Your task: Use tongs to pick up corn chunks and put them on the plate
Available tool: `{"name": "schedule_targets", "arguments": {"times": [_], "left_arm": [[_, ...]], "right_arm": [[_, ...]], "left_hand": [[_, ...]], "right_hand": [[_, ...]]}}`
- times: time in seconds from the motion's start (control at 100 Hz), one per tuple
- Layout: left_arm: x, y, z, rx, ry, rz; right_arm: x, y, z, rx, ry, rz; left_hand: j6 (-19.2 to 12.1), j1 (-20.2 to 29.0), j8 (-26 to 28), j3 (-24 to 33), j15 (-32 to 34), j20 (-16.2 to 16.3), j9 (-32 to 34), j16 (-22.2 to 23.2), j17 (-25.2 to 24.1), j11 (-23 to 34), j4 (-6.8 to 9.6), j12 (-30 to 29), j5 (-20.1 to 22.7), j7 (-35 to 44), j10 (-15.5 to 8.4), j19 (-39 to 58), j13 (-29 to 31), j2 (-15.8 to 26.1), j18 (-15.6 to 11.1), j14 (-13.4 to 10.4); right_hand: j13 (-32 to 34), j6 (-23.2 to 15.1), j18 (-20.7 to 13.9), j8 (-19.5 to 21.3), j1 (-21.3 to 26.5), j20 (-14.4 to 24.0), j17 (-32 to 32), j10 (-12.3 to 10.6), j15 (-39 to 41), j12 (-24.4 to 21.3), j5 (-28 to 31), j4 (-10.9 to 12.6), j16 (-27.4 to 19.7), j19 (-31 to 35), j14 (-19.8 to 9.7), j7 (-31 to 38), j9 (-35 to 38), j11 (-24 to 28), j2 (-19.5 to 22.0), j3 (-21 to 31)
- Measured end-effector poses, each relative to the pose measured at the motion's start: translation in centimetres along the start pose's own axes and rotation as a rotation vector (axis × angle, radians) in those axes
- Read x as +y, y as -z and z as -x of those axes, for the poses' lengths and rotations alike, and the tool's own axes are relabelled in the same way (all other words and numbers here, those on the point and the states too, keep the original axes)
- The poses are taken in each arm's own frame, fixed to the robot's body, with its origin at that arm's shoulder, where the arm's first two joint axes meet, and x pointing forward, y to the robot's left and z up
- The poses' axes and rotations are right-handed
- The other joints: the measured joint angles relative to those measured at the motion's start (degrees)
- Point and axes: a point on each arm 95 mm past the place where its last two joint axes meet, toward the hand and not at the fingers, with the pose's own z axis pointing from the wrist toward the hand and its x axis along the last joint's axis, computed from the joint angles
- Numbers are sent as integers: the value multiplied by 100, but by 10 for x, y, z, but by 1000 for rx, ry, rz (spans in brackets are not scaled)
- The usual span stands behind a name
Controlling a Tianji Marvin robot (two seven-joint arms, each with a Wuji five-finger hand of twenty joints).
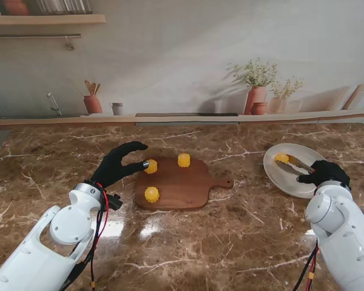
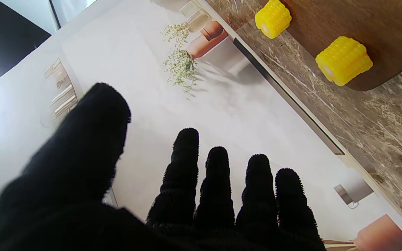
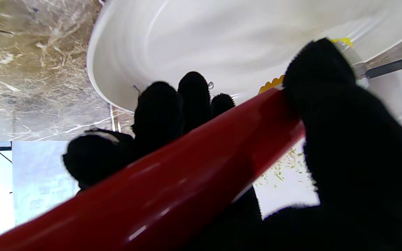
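Where the stand view shows metal tips, right hand point(image 3: 326, 146) grips red tongs point(image 3: 187, 174).

Black knit cloth, matt and fuzzy, covers the right hand point(image 3: 344, 146), which grips glossy red tongs point(image 3: 187, 174). Beyond its fingertips the white plate point(image 3: 187, 42) looks smooth; the polished marble table point(image 1: 230, 242) gleams.

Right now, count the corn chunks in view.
4: three on the cutting board, far left, far right, near; one on the plate at the tongs' tips.
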Motion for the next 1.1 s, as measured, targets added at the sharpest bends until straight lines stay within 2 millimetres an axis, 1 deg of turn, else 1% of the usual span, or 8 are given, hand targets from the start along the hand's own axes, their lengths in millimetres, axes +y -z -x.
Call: {"name": "schedule_targets", "arguments": {"times": [0.05,0.13,0.25,0.28,0.35,0.57,0.81,1.1], "left_arm": [[0,0,0,0,-1,0],[0,0,0,-2,-3,2],[0,0,0,-3,-5,3],[-1,0,0,-3,-5,3],[-1,0,1,-2,-6,3],[-1,-1,1,-1,-10,16],[-3,-4,0,5,-17,30],[-4,-6,-1,8,-23,40]], "right_arm": [[-1,-1,0,-6,2,-1],[-1,-2,1,-9,4,-1],[0,-3,2,-7,5,0],[0,-3,3,-6,5,2],[3,-1,4,5,5,12],[14,18,-9,117,15,33],[4,39,-50,296,-22,-39],[-20,50,-124,498,-83,-158]], "left_hand": [[0,0,0,0,0,48,0,-2,-1,0,1,0,0,0,0,-48,0,0,-1,0],[0,0,0,0,0,57,0,-7,-2,0,1,0,0,0,0,-57,0,0,-1,0],[0,0,0,0,0,59,0,-12,-2,-1,1,0,0,0,0,-58,0,0,-2,0],[0,0,0,0,0,60,0,-13,-2,-1,1,0,0,0,0,-58,0,0,-2,0],[0,0,0,0,0,67,0,-13,-2,-1,1,0,0,0,0,-58,0,0,-3,0],[1,0,0,0,0,129,0,-14,-2,-1,1,0,0,0,-1,-62,0,0,-3,0],[1,0,0,0,0,132,0,-15,-2,-1,1,0,0,0,-1,-129,0,0,-3,0],[1,0,0,0,0,132,0,-18,-2,-1,1,0,0,0,-1,-149,0,0,-4,-1]], "right_hand": [[-10,30,0,581,-9,0,0,6,0,6,139,0,0,0,1,-653,-68,93,-4,24],[-81,165,0,787,-12,-1,-38,8,22,9,109,0,0,2,1,-1039,-222,218,1,24],[-140,233,-9,805,-166,-1,-83,8,58,9,102,37,0,3,-4,-1133,-365,320,69,24],[-141,233,-9,806,-176,-2,-84,8,63,-71,102,212,0,3,-4,-1133,-370,348,77,24],[-202,245,-12,807,-241,-2,-109,20,85,-206,23,386,0,3,-9,-1251,-436,369,134,21],[-253,344,-22,807,-305,-3,-154,34,113,-326,36,388,0,4,-10,-1251,-502,391,235,-40],[-254,355,-28,807,-305,-5,-154,37,140,-393,36,506,0,4,-11,-1251,-503,393,276,-92],[-255,361,-30,807,-307,-6,-154,40,143,-399,36,506,0,4,-13,-1251,-503,394,289,-92]]}}
